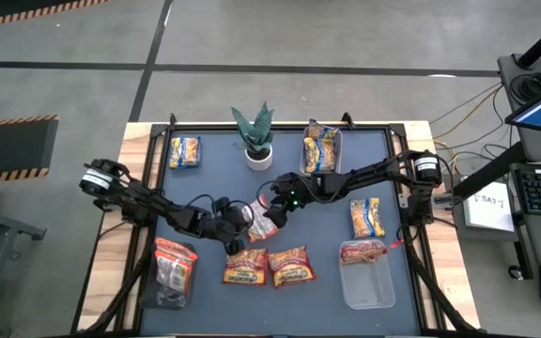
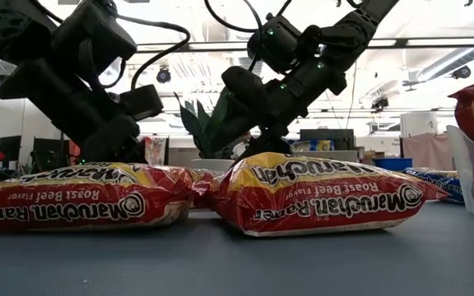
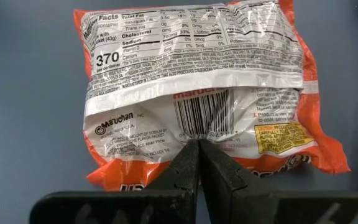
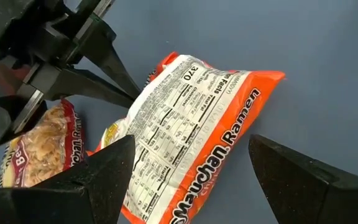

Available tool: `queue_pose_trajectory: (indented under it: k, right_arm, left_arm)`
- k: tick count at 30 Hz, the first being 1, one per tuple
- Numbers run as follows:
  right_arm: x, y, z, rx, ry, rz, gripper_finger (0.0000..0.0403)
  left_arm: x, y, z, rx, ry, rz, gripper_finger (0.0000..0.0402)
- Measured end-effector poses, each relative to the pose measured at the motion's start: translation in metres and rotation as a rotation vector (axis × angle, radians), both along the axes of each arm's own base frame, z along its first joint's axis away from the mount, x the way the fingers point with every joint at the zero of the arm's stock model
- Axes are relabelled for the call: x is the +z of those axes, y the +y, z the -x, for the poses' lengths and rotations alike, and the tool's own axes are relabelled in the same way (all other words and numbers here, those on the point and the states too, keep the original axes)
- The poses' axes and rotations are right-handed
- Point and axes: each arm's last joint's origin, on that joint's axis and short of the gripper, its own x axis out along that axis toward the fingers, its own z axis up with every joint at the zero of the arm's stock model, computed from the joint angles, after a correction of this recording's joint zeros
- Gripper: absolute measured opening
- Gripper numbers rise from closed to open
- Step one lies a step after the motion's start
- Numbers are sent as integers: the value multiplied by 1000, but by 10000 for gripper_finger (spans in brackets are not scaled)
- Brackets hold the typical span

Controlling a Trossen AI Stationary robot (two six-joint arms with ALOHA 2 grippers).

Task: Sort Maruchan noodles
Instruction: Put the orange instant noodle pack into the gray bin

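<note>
Your left gripper (image 3: 199, 163) pinches the edge of the orange plastic ramen packet (image 3: 197, 93), face-down mid-tabletop (image 1: 214, 150), presenting it. Your right gripper (image 4: 191, 180) hovers above, fingers spread wide to receive.

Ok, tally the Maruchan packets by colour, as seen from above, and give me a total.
yellow-and-blue packets: 4
orange packets: 3
red Roast Beef packets: 2
red-and-white packet in the clear bin: 1
Total: 10 showing; stacked ones may hide more.
</note>
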Motion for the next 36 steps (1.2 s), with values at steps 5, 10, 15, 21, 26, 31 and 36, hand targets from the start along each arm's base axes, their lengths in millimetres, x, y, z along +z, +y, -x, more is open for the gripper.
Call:
queue_pose_trajectory:
  k: [5,10,15,21,26,31,36]
  right_arm:
    - [-2,0,-1,-5,-2,5,302]
    - [-22,0,-6,-3,19,-8,302]
    - [-36,1,-14,91,-47,-109,302]
    - [-37,2,-20,159,-116,-189,286]
    - [-35,2,-21,160,-127,-188,253]
    - [-34,1,-22,158,-131,-187,216]
    - [-34,0,-22,161,-136,-183,178]
  left_arm:
    - [0,0,0,-1,-5,2,0]
    - [0,0,-1,-4,-13,8,0]
    - [0,0,-1,-4,-14,7,0]
    - [0,-1,-1,-7,-18,9,0]
    - [0,-1,-1,-6,-20,8,0]
    - [1,0,-2,1,-36,2,0]
    - [2,-1,-3,2,-38,2,0]
